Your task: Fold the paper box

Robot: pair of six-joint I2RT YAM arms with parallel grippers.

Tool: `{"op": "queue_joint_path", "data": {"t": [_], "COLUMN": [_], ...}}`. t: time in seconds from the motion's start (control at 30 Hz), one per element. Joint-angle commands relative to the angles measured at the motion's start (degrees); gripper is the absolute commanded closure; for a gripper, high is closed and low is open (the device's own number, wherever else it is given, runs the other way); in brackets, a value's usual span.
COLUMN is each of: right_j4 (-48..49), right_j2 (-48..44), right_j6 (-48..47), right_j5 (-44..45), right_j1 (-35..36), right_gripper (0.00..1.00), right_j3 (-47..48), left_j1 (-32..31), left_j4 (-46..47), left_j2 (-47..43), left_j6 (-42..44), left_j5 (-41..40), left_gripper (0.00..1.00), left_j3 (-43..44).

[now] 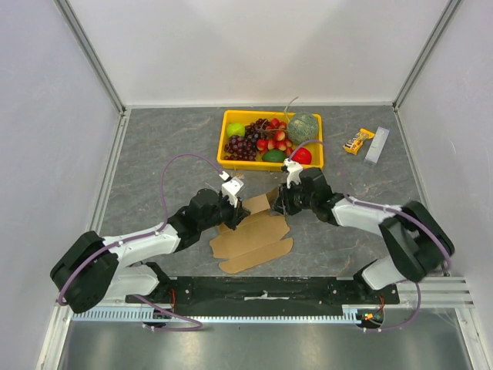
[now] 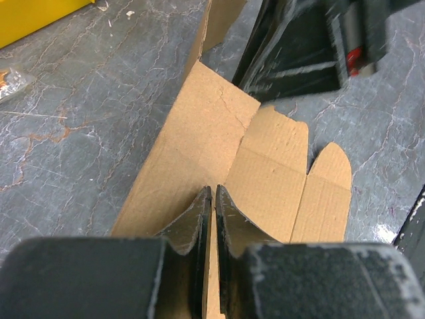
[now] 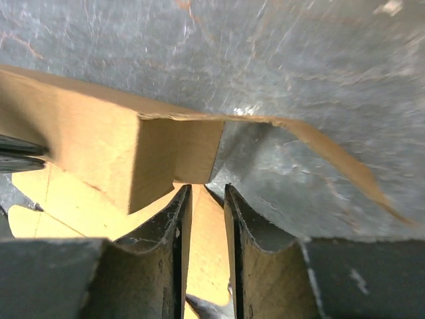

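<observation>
Mid-table, L end effector [image 2: 213, 194] pinches paper box [image 2: 269, 176]; wrapper [image 1: 358, 141] text illegible

Left gripper [image 2: 212, 199]: black fingers [image 2: 192, 226] nearly together, pinching a thin edge of the plain brown cardboard paper box [image 2: 265, 179]. Sheet lies opened out beyond the fingertips on grey marbled tabletop [image 2: 86, 100]; rounded flap at RH end, one panel raised at top. Black arm housing w/ red detail [image 2: 299, 46] sits over sheet, top RH. Yellow plastic tray corner [image 2: 33, 16] top LH.
</observation>
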Motion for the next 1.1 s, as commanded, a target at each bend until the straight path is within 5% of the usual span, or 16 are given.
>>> {"op": "queue_joint_path", "data": {"t": [0.0,0.4,1.07], "right_j4": [-13.38,-35.72,-33.8], "right_j2": [-10.33,-10.54,0.1], "right_j6": [-7.2,-21.96,-33.75], "right_j5": [11.52,22.78,15.59], "right_j1": [0.14,-0.92,-1.27], "right_gripper": [0.65,0.36,0.43], "right_j3": [4.87,20.07,25.18], "left_j1": [0.0,0.0,0.0], "left_j4": [-0.34,-0.43,-0.34], "left_j2": [0.55,0.47,0.38], "left_j6": [1.7,1.7,1.7], "left_j5": [-1.5,-1.76,-1.76], "left_gripper": [0.88,0.88,0.89], "left_j3": [0.96,0.87,0.87]}}
